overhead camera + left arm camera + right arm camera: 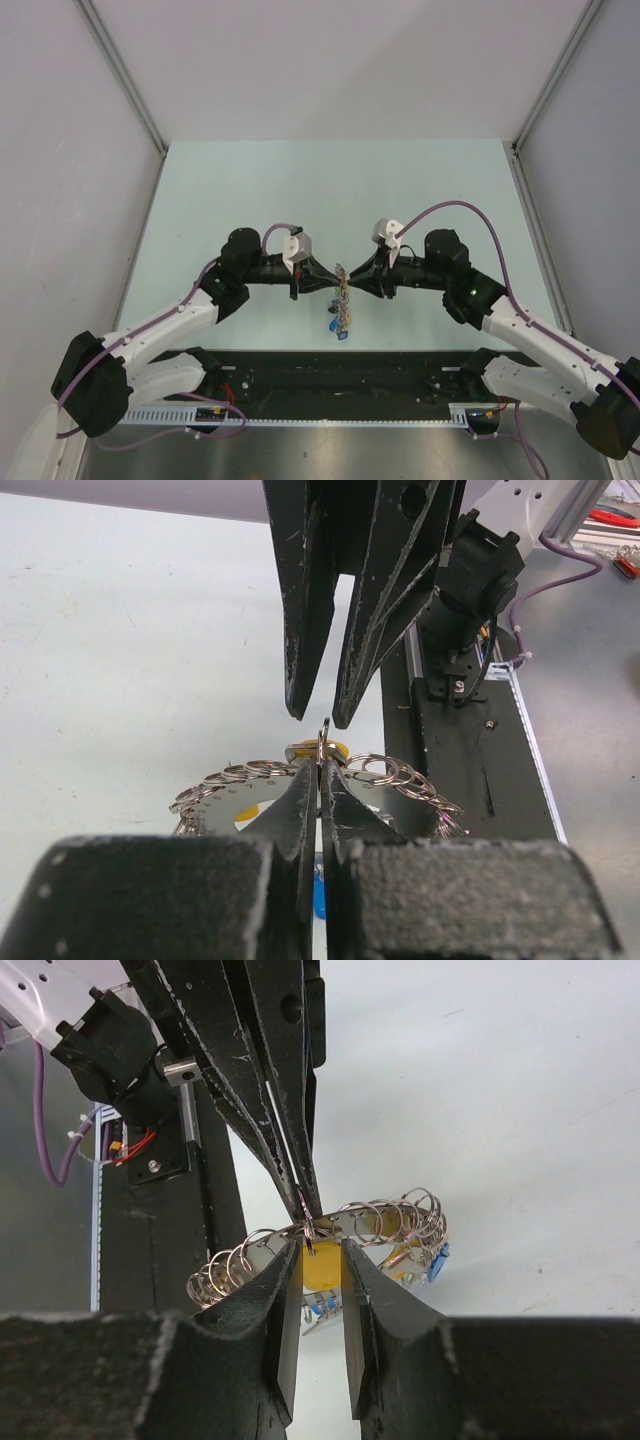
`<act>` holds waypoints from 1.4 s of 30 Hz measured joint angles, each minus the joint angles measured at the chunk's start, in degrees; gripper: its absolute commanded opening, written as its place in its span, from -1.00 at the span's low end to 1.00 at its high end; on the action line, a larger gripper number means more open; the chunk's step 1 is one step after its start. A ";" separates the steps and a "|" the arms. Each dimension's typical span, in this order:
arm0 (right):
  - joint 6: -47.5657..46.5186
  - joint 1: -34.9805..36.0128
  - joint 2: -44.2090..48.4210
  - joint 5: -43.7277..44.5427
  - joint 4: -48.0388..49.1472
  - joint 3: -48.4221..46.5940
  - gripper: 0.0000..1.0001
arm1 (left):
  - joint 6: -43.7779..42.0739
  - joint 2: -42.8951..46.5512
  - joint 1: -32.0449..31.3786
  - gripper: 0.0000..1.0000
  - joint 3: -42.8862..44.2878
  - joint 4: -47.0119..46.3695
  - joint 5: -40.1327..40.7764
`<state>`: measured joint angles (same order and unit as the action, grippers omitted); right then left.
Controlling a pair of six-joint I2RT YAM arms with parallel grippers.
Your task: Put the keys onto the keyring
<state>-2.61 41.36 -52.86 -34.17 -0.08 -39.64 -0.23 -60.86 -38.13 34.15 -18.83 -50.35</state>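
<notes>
Left fingers [293, 825] pinch the keyring [341, 292], edge-on and running near-to-far; right fingers [272, 1305] stand slightly parted astride it.

The table [250, 190] is being lit evenly from above; faint shadows are being cast, and the nearest pads [150, 900] are being rendered blurred.

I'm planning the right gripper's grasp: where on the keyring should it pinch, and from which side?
Probably the rim of the keyring, right beside where the left gripper pinches it, approached level from the opposite side. That rim lies between the open fingers of the right gripper and looks thin enough to clamp. Stay shallow: a yellow key head sits just behind.
</notes>
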 measured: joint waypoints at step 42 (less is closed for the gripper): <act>-2.14 -0.31 -2.34 -2.69 -3.32 -0.57 -1.00 | -3.50 -1.79 0.00 -0.99 2.12 6.99 -0.87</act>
<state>-4.75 41.06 -55.20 -36.86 -3.40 -40.21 -3.73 -62.65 -38.13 36.27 -11.84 -51.22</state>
